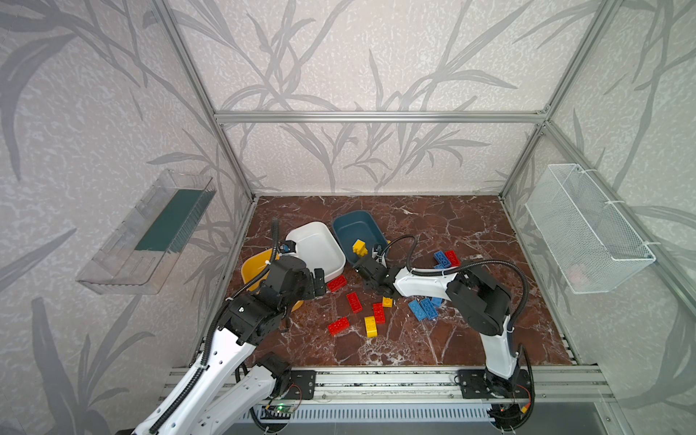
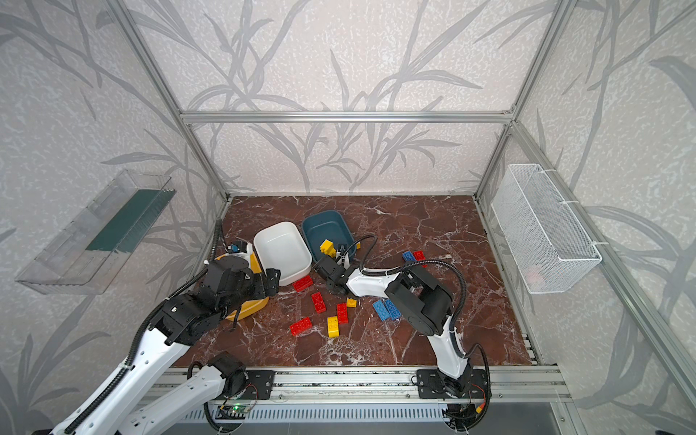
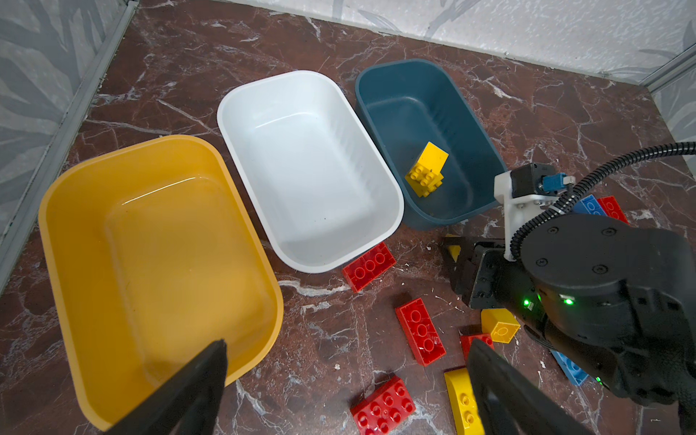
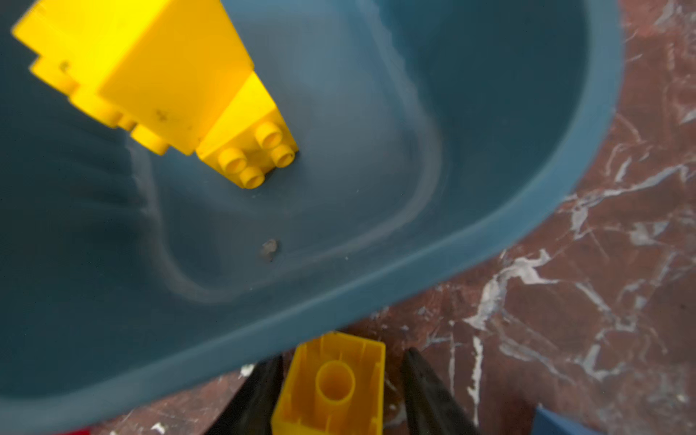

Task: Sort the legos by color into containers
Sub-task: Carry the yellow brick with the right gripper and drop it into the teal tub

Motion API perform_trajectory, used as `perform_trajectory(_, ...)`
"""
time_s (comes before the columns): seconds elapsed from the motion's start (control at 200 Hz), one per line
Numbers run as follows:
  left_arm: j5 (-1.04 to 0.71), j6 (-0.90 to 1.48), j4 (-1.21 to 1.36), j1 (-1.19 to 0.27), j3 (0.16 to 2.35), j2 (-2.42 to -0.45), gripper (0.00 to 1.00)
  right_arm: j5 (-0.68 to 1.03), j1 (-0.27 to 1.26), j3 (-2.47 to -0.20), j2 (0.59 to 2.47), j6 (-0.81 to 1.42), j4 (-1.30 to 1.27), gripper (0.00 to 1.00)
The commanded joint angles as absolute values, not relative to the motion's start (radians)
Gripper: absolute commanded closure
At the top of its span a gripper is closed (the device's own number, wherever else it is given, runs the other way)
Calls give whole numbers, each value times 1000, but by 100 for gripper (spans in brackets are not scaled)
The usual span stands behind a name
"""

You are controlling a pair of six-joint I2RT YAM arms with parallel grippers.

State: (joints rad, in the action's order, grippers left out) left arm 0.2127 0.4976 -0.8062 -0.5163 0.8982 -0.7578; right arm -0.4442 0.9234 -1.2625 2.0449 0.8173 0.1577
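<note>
Three containers sit at the back left: mustard yellow (image 1: 250, 269) (image 3: 150, 141), white (image 1: 301, 228) (image 3: 301, 75) and teal (image 1: 352, 222) (image 3: 414, 64). Stacked yellow legos (image 1: 359, 248) (image 3: 427, 169) (image 4: 150, 75) lie inside the teal one. My right gripper (image 1: 360, 268) (image 4: 335, 388) is low by the teal tub's near corner, closing on a small yellow lego (image 4: 333, 380) (image 3: 452, 250) whose hollow underside faces the camera. My left gripper (image 1: 319, 280) (image 3: 348, 350) hangs open and holds nothing, beside the yellow tub.
Loose on the marble floor are red legos (image 1: 336, 283) (image 1: 354, 302) (image 1: 338, 325), yellow ones (image 1: 370, 326) (image 1: 387, 301) and blue ones (image 1: 423, 309) (image 1: 440, 258). A clear tray (image 1: 147, 241) and a wire basket (image 1: 587, 233) hang on the side walls.
</note>
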Motion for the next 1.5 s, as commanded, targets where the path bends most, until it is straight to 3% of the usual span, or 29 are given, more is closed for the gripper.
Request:
perform_trajectory(0.0,208,489,-798,-508,889,-749,1,-446,919,-1277,2074,822,161,58)
perform_trajectory(0.105,204,488,-796,-499,887,-750,2,-437,920,-1268,2063,811,147,76)
perform_trajectory(0.23,189,489,-791,-483,885,-751,2,-424,919,-1250,2043,804,129,82)
perform_trajectory(0.465,179,486,-788,-461,883,-750,1,-386,925,-1214,1950,761,129,82)
perform_trajectory(0.585,221,492,-804,-460,884,-739,1,-336,927,-1183,1876,710,113,77)
perform_trajectory(0.9,270,519,-798,-461,869,-653,1,-236,897,-1279,1717,555,296,76)
perform_trajectory(1.04,270,545,-788,-460,850,-602,1,-107,836,-1422,1770,509,408,75)
perform_trajectory(1.494,196,501,-808,-459,881,-619,1,-55,725,-1839,2079,477,571,72)
